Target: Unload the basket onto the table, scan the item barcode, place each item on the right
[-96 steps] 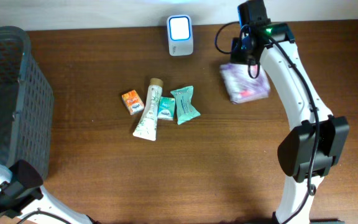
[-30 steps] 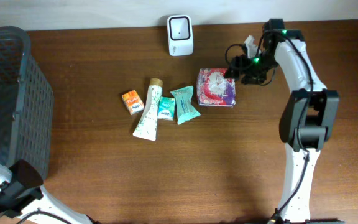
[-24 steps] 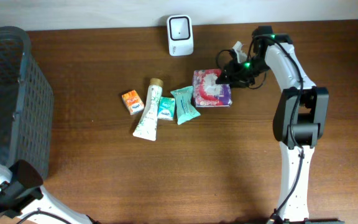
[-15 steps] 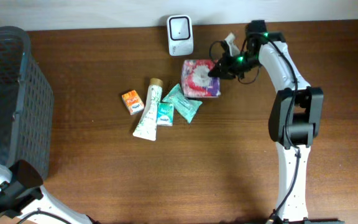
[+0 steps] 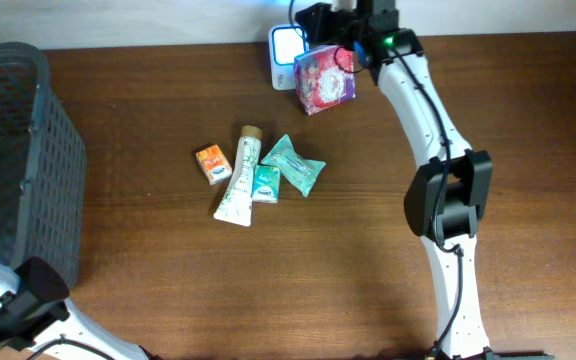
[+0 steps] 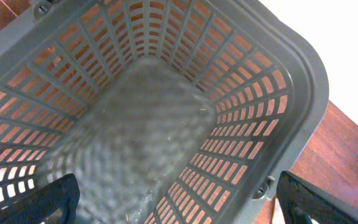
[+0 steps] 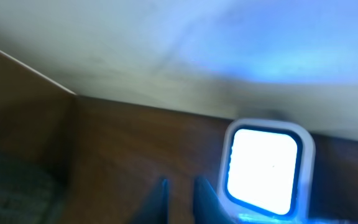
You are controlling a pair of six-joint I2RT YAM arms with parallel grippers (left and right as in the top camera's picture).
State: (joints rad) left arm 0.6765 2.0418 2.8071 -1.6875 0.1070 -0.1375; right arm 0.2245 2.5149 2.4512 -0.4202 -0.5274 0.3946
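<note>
Right tool (image 5: 342,57) apparently grips tissue pack (image 5: 322,82), just beside lit scanner (image 5: 285,44).

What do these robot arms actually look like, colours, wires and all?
The right arm is made of slim white tubes linked by chunky black joints. A thin black cable runs along it, and a green light glows near its wrist. The left arm shows the same white and black. Its fingers are black with ridged edges.
</note>
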